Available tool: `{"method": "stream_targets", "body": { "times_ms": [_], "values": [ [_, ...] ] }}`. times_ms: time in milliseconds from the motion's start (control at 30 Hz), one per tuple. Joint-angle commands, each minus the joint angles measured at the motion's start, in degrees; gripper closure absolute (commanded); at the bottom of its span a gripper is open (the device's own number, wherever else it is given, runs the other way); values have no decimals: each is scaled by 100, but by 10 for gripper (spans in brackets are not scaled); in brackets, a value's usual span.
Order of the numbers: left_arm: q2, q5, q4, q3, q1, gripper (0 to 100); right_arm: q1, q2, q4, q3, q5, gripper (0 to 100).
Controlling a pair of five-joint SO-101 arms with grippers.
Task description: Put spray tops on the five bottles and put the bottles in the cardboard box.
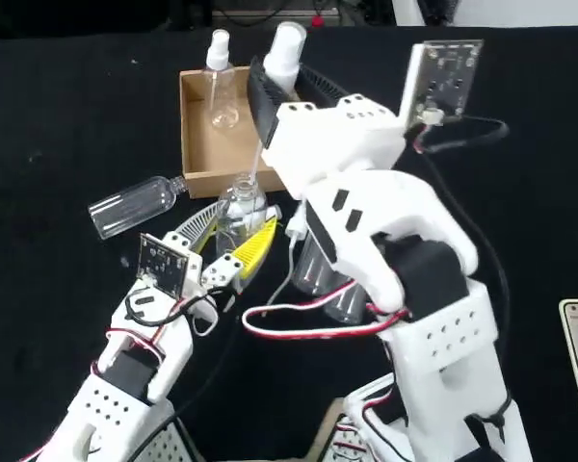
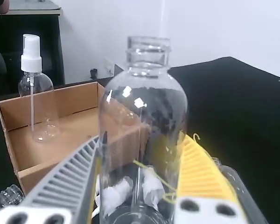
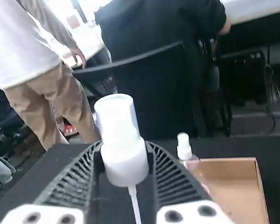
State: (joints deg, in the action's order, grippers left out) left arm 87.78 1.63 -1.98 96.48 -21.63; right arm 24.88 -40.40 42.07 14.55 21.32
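- Left tool (image 1: 233,236) clasped an uncapped bottle (image 1: 241,207) upright.
- Right tool (image 1: 281,69) gripped a spray top (image 1: 285,48) above it.
- A capped bottle (image 1: 220,91) stood in the cardboard box (image 1: 197,144).

The bottle (image 2: 144,116) is glossy clear plastic, the spray top (image 3: 121,149) smooth, the box (image 2: 74,100) matt cardboard.

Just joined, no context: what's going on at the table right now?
The left gripper holds a clear plastic bottle upright, neck open, beside the brown cardboard box. The right gripper holds a white spray top above it, not yet seated. One capped clear bottle stands in the box; an uncapped clear bottle lies on the black table beside it.
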Motion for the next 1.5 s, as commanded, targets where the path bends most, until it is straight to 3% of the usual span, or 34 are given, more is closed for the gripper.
{"method": "stream_targets", "body": {
  "times_ms": [0,300,633,833,1100,1467],
  "values": [
    [44,44,105,127,-66,832,88,-136,-571,277,-97,987],
    [44,44,105,127,-66,832,105,-180,-941,1007,-97,988],
    [53,44,105,127,-66,832,448,-171,-290,1095,-132,987],
    [62,44,105,136,-57,833,536,-171,44,1095,-686,987],
    [70,44,105,136,-57,833,536,-180,149,1226,-738,988],
    [70,44,105,136,-57,833,536,-1385,-826,2554,-905,988]
  ]
}}
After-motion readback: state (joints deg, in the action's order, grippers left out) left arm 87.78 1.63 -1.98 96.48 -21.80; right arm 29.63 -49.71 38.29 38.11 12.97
